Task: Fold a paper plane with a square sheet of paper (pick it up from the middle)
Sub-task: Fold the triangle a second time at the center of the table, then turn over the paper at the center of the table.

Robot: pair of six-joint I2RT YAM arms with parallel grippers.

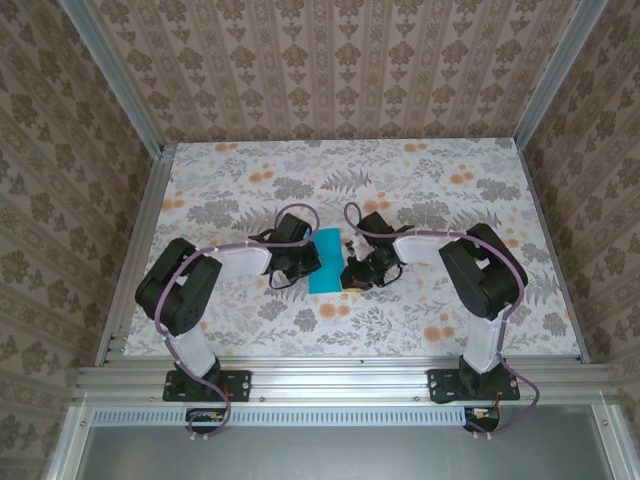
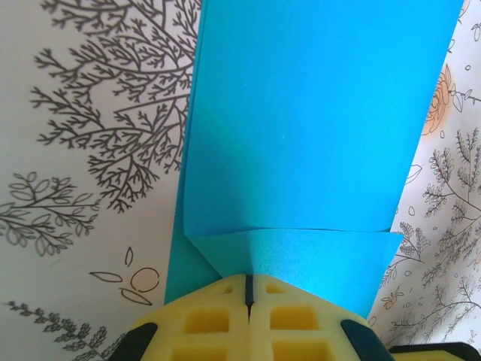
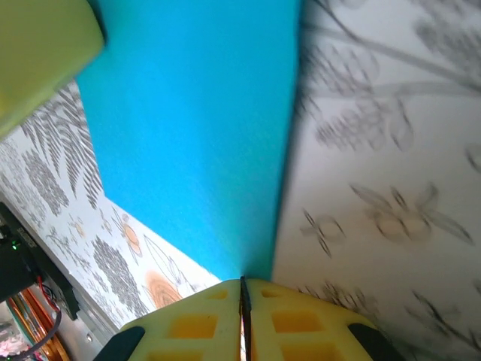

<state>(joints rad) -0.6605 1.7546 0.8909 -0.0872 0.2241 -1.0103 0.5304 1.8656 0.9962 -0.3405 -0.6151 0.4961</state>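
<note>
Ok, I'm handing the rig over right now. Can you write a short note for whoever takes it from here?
Left gripper: shut, pads apparently pinching one edge of the square sheet of paper.
Right gripper: slightly open at the sheet's other side.
Paper: mid-table, between the two grippers, seen from above as a narrow rectangle.
Done: one fold; a doubled layer shows in the left wrist view.
Left: nose corners and wing folds. There is no pointed plane shape yet.

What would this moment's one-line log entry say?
square sheet of paper: folded narrower | left gripper: pinching its edge | right gripper: slightly open at its edge
</note>
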